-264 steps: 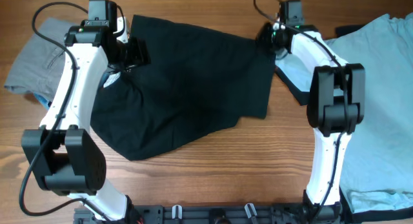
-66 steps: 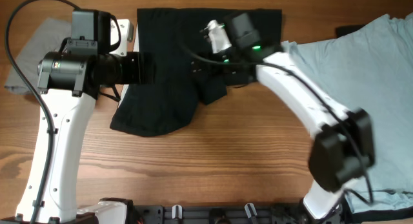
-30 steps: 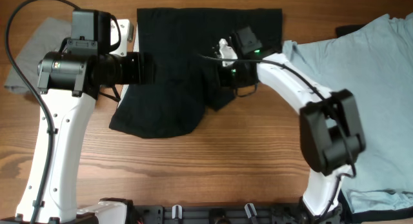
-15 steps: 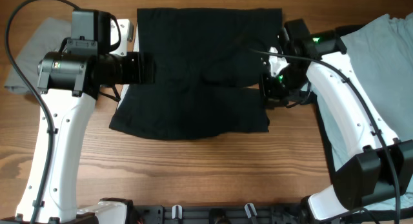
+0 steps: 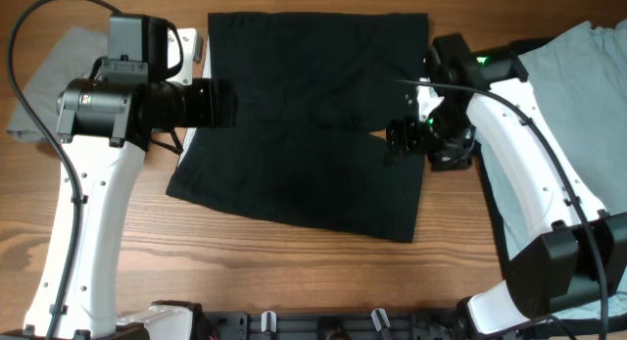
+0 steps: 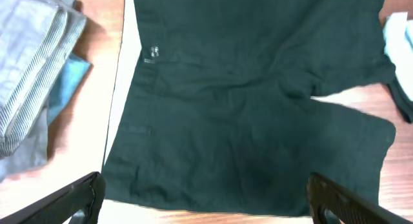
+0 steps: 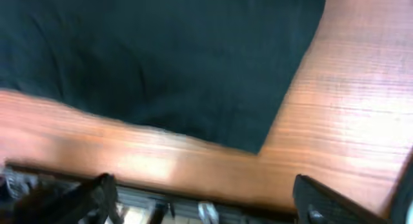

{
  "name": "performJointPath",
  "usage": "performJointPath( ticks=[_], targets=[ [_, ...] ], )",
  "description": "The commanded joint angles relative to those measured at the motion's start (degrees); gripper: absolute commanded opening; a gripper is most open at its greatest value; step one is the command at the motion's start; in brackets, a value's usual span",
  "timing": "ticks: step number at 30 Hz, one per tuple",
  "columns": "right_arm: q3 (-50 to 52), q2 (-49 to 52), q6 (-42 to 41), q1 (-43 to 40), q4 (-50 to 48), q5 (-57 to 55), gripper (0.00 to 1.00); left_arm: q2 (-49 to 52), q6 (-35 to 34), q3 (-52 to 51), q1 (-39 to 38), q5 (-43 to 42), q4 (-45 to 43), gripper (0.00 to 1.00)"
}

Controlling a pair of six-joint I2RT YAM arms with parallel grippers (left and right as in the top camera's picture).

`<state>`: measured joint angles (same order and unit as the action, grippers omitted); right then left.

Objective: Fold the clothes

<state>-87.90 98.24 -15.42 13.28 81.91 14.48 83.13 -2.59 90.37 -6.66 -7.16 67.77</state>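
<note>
Item: black garment [image 5: 304, 115], matte woven cloth with a short-legged outline, spread flat with light creases on the middle of the wood-grain desk [image 5: 294, 281]. A small pale fastener [image 6: 151, 53] sits near its upper hem. Grey ribbed trousers [image 5: 34, 85] lie bunched at the desk's left edge and a light blue T-shirt [image 5: 578, 105] at the right. The left end effector [image 6: 203, 195] and right end effector [image 7: 203, 192] each stand with fingers spread wide, holding nothing, above the black cloth.

lighting: bright, even, from above; faint soft shadows on your wooden table [image 5: 294, 271]. overhead view: sharp. left wrist view: slightly soft. right wrist view: motion-blurred throughout, pale glare on wood, black shorts [image 7: 161, 56] featureless.
</note>
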Motion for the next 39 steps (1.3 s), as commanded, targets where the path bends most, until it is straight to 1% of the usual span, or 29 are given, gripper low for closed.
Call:
performJointPath(
  ticks=[1, 3, 5, 7, 9, 11, 13, 15, 16, 18, 19, 21, 23, 24, 26, 29, 30, 33, 35, 37, 39],
  targets=[
    [-0.35, -0.09, -2.99, -0.28, -6.29, -1.14, 0.84, 0.24, 0.9, -0.5, -0.15, -0.22, 2.73, 1.0],
    [-0.22, -0.09, -4.31, -0.28, -8.85, -1.16, 0.83, 1.42, 0.85, -1.92, -0.15, -0.26, 4.9, 0.96],
    [-0.17, -0.09, -4.31, -0.28, -9.86, -1.14, 0.91, 2.58, 0.39, -4.98, -0.15, -0.26, 5.18, 0.95],
    [-0.04, -0.09, -4.31, -0.28, -10.45, -1.16, 0.92, 4.2, -0.22, -8.87, -0.15, -0.26, 4.5, 0.96],
    [0.42, -0.09, -4.35, -0.37, -11.08, -1.16, 0.93, 6.19, -2.82, -13.33, -0.15, -0.26, 2.84, 0.95],
    [1.16, 0.04, -5.35, -0.57, -11.82, -1.16, 0.94, 7.93, -5.22, -17.31, -0.09, -0.24, 0.07, 0.91],
    [2.25, 0.24, -5.92, -0.83, -12.72, -1.14, 0.97, 9.73, -7.72, -20.98, 0.24, 0.0, -3.63, 0.83],
    [3.34, 0.26, -6.23, -0.94, -13.31, -1.16, 0.98, 11.58, -10.08, -24.9, 0.79, 0.22, -8.13, 0.67],
    [3.76, 0.28, -6.27, -0.94, -13.57, -1.16, 0.98, 12.57, -11.13, -26.62, 1.11, 0.2, -9.97, 0.58],
    [4.31, 0.42, -7.28, -0.94, -14.51, -1.18, 0.98, 14.51, -12.39, -29.51, 1.97, 0.2, -13.42, 0.36],
    [4.5, 0.63, -7.54, -0.94, -15.43, -1.18, 0.98, 15.69, -12.94, -30.91, 2.54, 0.17, -15.47, 0.22],
    [5.18, 1.01, -9.18, -0.94, -17.38, -1.2, 0.98, 17.44, -12.94, -32.37, 3.65, 0.22, -17.97, 0.1],
    [6.12, 1.44, -10.69, -0.94, -19.17, -1.22, 0.97, 18.97, -12.96, -33.86, 5.03, 0.48, -19.98, 0.06],
    [6.84, 1.75, -10.8, -0.94, -20.28, -1.18, 0.97, 19.8, -13.81, -34.67, 6.05, 2.34, -20.48, 0.04],
    [7.98, 2.6, -11.69, -0.94, -21.24, -1.81, 0.97, 21.0, -16.28, -35.82, 8.26, 8.76, -20.39, 0.04],
    [8.72, 4.96, -11.69, -0.94, -21.29, -1.79, 0.97, 21.35, -16.83, -37.66, 13.18, 17.4, -20.37, 0.04],
    [9.11, 5.88, -11.63, -0.92, -21.38, -1.81, 0.97, 21.35, -18.08, -37.66, 15.04, 17.94, -20.09, 0.04],
    [11.28, 8.44, -11.06, -0.92, -23.23, -0.87, 0.97, 21.33, -18.73, -37.62, 19.87, 17.86, -20.13, 0.04],
    [13.53, 9.75, -6.95, -0.92, -26.27, 3.87, 0.97, 21.33, -18.67, -37.42, 22.21, 15.43, -20.28, 0.04],
    [15.72, 10.36, -5.44, -0.87, -28.2, 6.4, 0.96, 21.33, -18.6, -37.27, 22.97, 14.67, -20.22, 0.05],
    [17.51, 10.38, -4.46, -0.85, -28.81, 7.39, 0.91, 21.33, -17.53, -37.05, 22.91, 14.45, -20.02, 0.11]
  ],
)
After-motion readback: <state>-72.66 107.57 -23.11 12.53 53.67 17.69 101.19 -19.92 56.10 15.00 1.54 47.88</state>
